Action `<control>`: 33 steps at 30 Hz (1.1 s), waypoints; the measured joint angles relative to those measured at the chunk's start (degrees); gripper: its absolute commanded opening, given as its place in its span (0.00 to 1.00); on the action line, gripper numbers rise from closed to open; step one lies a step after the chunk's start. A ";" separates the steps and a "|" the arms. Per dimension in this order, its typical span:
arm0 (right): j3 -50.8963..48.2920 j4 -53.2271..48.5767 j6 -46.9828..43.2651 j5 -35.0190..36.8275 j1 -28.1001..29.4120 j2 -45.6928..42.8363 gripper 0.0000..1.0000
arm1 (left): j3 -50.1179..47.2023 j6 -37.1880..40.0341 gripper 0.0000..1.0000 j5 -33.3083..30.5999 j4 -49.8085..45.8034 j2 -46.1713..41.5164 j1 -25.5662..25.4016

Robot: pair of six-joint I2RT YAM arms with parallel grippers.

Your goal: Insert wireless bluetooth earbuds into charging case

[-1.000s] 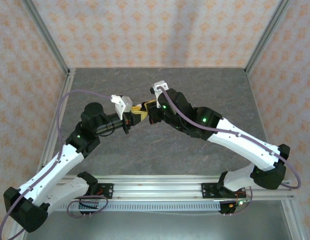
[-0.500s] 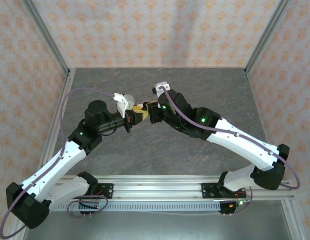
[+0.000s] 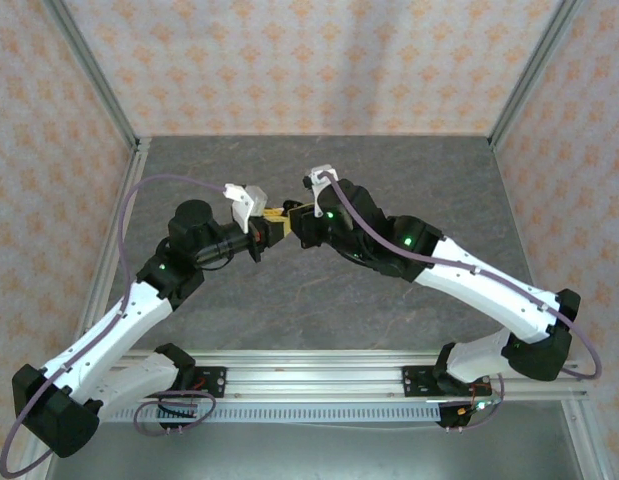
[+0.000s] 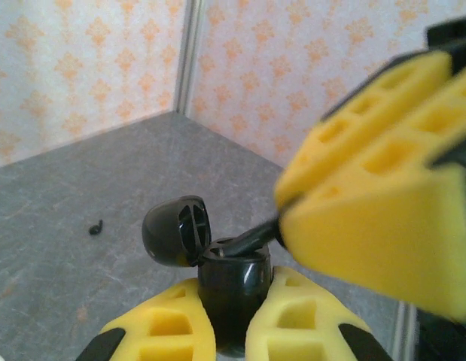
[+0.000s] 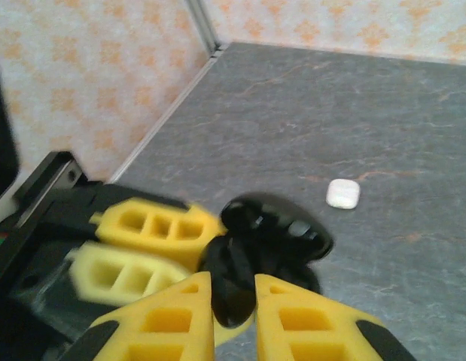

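The left fingers [image 4: 206,323] are clamped around a black charging case [image 4: 231,282], held above the tabletop [image 4: 74,188] with its lid [image 4: 176,229] flipped open. The right fingers [image 5: 199,331] are opening around a black earbud [image 5: 231,282] at the case's open mouth. A small white rounded piece [image 5: 342,193] lies on the tabletop.

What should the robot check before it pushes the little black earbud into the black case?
1. Flip lid of the small glossy black plastic charging case is open: ok.
2. Left gripper is shut on the case: ok.
3. Right gripper is shut on the small black plastic earbud: no, it is opening.
4. Earbud tip is at the case's opening: ok.
5. Earbud is lined up with its slot: cannot tell.
6. Small white rounded pebble-shaped object lies on the grey table, apart from both grippers: ok.
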 measured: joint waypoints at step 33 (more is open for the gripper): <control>5.66 -3.48 5.16 -12.85 -6.27 0.70 0.15 | -2.05 -1.01 0.00 1.05 6.19 -1.33 -0.07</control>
